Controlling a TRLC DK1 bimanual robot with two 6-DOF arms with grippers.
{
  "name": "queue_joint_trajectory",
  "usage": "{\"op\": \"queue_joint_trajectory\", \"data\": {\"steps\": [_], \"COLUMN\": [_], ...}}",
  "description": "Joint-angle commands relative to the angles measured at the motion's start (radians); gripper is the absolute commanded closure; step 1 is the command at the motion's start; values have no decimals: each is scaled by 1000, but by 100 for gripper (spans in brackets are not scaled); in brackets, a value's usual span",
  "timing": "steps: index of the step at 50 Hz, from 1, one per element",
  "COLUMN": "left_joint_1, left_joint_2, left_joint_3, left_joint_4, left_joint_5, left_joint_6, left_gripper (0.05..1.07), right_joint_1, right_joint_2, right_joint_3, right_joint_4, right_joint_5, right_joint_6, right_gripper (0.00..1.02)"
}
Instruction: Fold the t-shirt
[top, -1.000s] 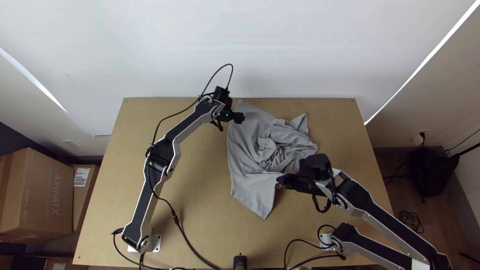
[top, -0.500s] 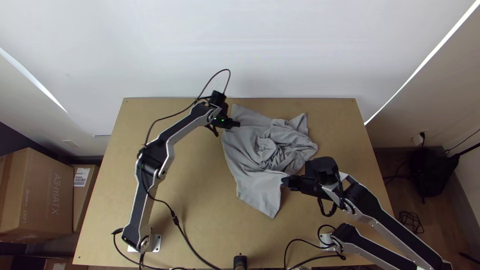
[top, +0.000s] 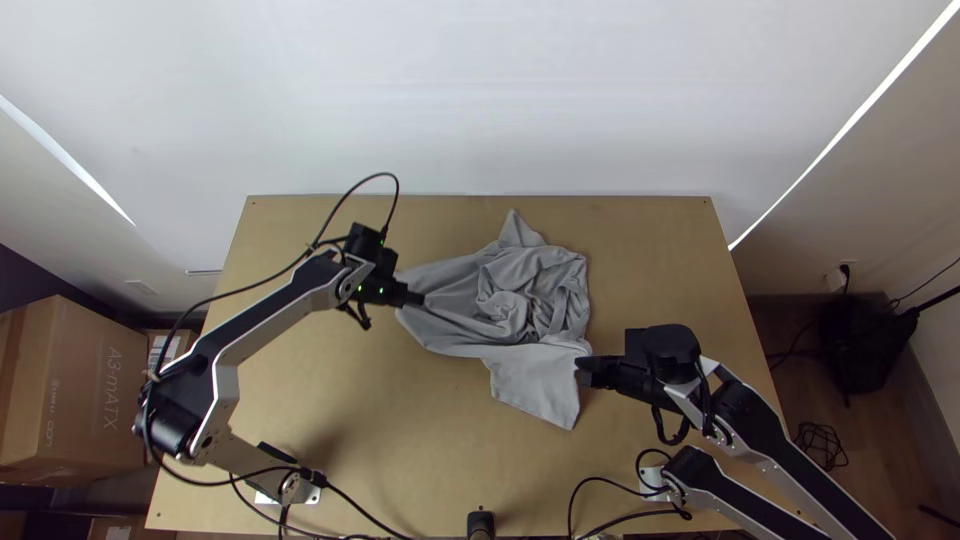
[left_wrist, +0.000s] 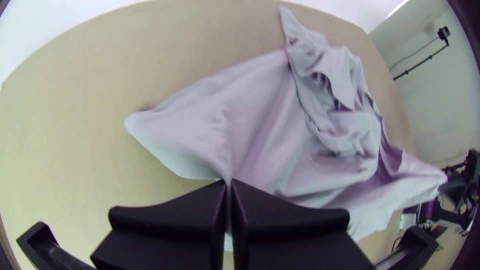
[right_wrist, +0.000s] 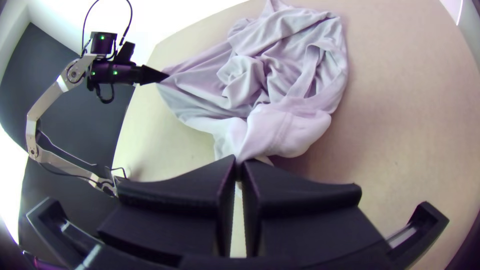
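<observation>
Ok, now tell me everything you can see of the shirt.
The shirt is plain grey, soft-looking cloth on the wooden table. It is bunched and creased in the middle, smoother toward the left gripper, which pinches one side. The right gripper pinches another part, beside a flat flap. One pointed corner juts toward the table's far edge.

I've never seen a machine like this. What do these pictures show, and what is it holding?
This machine is a pair of robot arms, a left arm and a right arm. One picture looks steeply down from above; the other two come from cameras on the arms' wrists, each with that arm's own black fingers at the bottom edge. On the wooden table lies a grey t-shirt, bunched in the middle. The left gripper and the right gripper each pinch a separate part of it between closed fingers.
</observation>
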Motion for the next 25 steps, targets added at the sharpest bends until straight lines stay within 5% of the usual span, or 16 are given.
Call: {"op": "queue_joint_trajectory", "data": {"steps": [1, 8, 25], "left_joint_1": [-22, -31, 113], "left_joint_2": [-80, -80, -135], "left_joint_3": [-120, -130, -104], "left_joint_4": [-7, -138, -101], "left_joint_5": [18, 78, 129], "left_joint_6": [7, 18, -5], "left_gripper": [94, 13, 10], "right_joint_1": [15, 10, 8], "right_joint_2": [-31, -33, -53], "right_joint_3": [-16, -3, 0], "right_joint_4": [-28, -49, -63], "right_joint_5": [12, 12, 22], "right_joint_6": [-28, -40, -52], "right_gripper": [100, 100, 100]}}
